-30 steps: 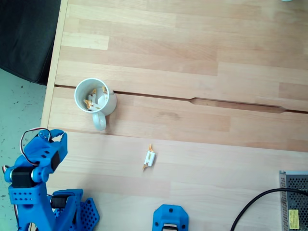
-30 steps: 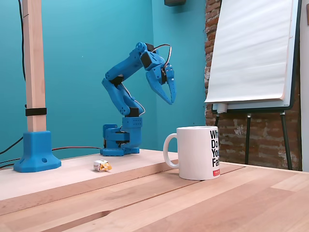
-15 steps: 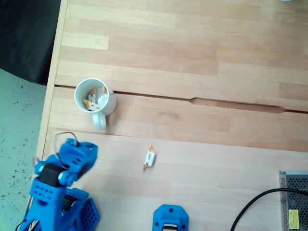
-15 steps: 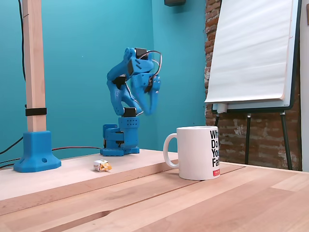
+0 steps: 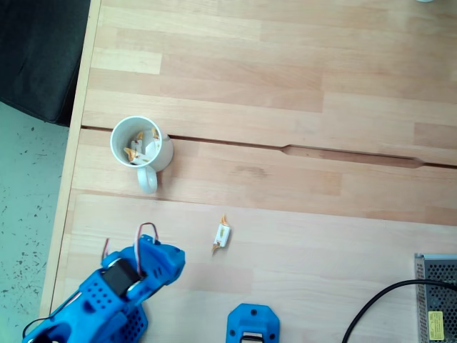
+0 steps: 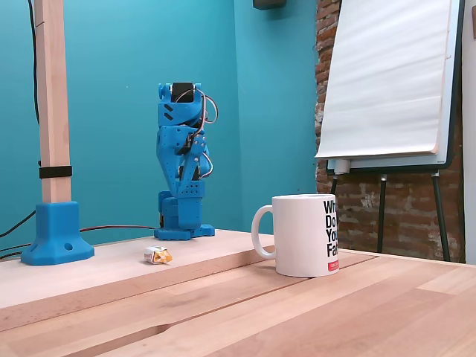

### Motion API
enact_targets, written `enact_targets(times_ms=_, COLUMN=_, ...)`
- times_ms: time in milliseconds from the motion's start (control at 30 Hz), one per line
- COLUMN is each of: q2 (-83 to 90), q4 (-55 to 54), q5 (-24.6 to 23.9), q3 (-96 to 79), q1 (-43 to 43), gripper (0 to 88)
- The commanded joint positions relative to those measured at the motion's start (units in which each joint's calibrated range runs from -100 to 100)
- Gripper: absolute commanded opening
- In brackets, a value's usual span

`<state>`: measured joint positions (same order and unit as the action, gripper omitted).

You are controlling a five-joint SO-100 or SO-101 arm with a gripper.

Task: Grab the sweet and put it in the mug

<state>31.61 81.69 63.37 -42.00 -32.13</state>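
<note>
Sweet [image 5: 223, 235] lies loose on the tabletop [image 5: 300, 236], between the mug [image 5: 141, 147] and the blue post mount, well apart from both; in the side fixed view it [image 6: 157, 255] sits left of the mug [image 6: 303, 235]. Nothing holds it.

Change: a second ago the arm reached out; now the arm [image 6: 181, 167] is folded back above its base and swung toward the sweet's side [image 5: 136, 275]. The gripper is closed, it's tucked against the arm. Reads as the next pick starting.

Mug already has a few sweets inside.

Around: blue post mount [image 6: 56, 242] on a wooden post, blue clamp [image 5: 253, 323] at the table edge, metal box [image 5: 437, 296] with black cable [image 5: 378, 304], flipchart [image 6: 390, 82] behind. Path from arm to sweet looks clear; the mug handle [image 5: 146, 180] points toward the sweet.
</note>
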Motion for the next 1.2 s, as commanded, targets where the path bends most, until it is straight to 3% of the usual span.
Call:
enact_targets(times_ms=0, q2=-4.67, q4=-0.24, q5=0.10, q3=3.73, q1=-1.42, gripper=8.8)
enact_targets(times_ms=233, q2=-17.84, q4=0.40, q5=-0.39, q3=15.15, q1=-1.42, gripper=19.9)
enact_targets(times_ms=433, q2=-25.33, q4=0.40, q5=1.12, q3=22.28, q1=-1.71, gripper=17.8)
enact_targets(times_ms=833, q2=-33.07, q4=0.40, q5=10.65, q3=25.85, q1=-8.98, gripper=16.4)
enact_targets(times_ms=1167, q2=-39.09, q4=-0.64, q5=9.67, q3=27.19, q1=-9.78, gripper=16.6)
